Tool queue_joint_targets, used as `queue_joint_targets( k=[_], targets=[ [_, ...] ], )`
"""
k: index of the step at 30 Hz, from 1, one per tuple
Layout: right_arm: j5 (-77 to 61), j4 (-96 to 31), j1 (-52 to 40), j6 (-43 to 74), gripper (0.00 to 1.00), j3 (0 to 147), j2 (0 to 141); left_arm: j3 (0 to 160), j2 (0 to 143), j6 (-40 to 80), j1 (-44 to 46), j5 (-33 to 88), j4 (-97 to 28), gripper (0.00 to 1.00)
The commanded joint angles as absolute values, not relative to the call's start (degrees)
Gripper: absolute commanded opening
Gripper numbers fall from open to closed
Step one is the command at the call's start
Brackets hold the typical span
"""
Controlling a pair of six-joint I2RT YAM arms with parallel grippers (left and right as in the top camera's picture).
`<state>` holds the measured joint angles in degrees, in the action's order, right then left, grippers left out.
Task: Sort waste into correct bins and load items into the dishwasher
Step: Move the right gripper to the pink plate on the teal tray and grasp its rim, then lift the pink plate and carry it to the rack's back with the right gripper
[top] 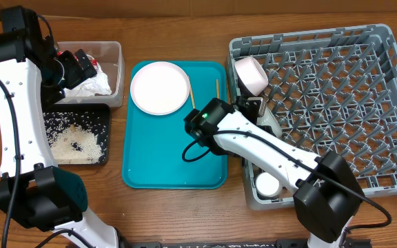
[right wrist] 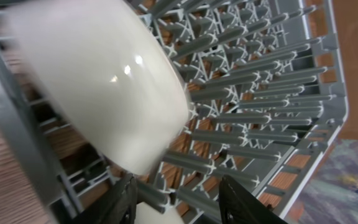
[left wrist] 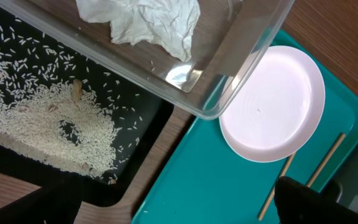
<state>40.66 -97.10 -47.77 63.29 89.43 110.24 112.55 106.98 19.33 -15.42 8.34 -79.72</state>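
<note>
Loading seems to be the step in hand. The right gripper [right wrist: 182, 196] is at the pale bowl [top: 251, 74], which leans on edge at the 9 o'clock side of the grey dish rack [top: 384, 103]. Its fingers are spread below the bowl and do not pinch it. The left gripper [top: 81, 65] hangs over the clear tub [top: 118, 69], where the napkin [top: 94, 84] lies; it is spread. Next, I judge, the right arm must go toward 9 o'clock for the plate [top: 160, 87] and chopsticks [top: 191, 96] on the teal tray [top: 171, 165]. The thin sticks call for a fine pinch.
</note>
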Motion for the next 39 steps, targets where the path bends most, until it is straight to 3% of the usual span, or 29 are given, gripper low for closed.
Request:
queue_joint_targets(
  k=[1,4,6,11,14,21,31,34,36,39],
  targets=[
    [38.4,-97.1,-47.9,60.3,0.53,94.9,110.4,113.2,105.7,18.6,-15.4,7.9,-79.6,1.0],
    [36.6,-97.0,-47.9,58.0,0.69,100.0,110.4,113.2,105.7,18.6,-15.4,7.9,-79.6,1.0],
    [35.7,-96.5,-47.7,57.8,0.94,103.7,110.4,113.2,105.7,18.6,-15.4,7.9,-79.6,1.0],
    [21.0,-77.7,-45.7,42.2,0.97,106.9,110.4,113.2,105.7,18.6,-15.4,7.9,-79.5,1.0],
    [11.0,-64.0,-43.7,36.9,0.89,106.5,111.9,113.2,105.7,18.6,-15.4,7.9,-79.5,1.0],
    [1.8,-47.1,-39.3,40.3,0.61,106.5,119.6,113.2,105.7,18.6,-15.4,7.9,-79.5,1.0],
    [1.1,-42.7,-38.9,51.6,0.45,106.5,129.6,113.2,105.7,18.6,-15.4,7.9,-79.5,1.0],
    [0.6,-42.0,-38.9,52.4,0.43,106.5,132.0,113.2,105.7,18.6,-15.4,7.9,-79.5,1.0],
    [-0.1,-42.0,-38.9,52.8,0.35,106.5,133.1,113.2,105.7,18.6,-15.4,7.9,-79.5,1.0],
    [-0.2,-41.6,-39.2,52.8,0.32,106.5,134.6,113.2,105.7,18.6,-15.4,7.9,-79.5,1.0]
  ],
)
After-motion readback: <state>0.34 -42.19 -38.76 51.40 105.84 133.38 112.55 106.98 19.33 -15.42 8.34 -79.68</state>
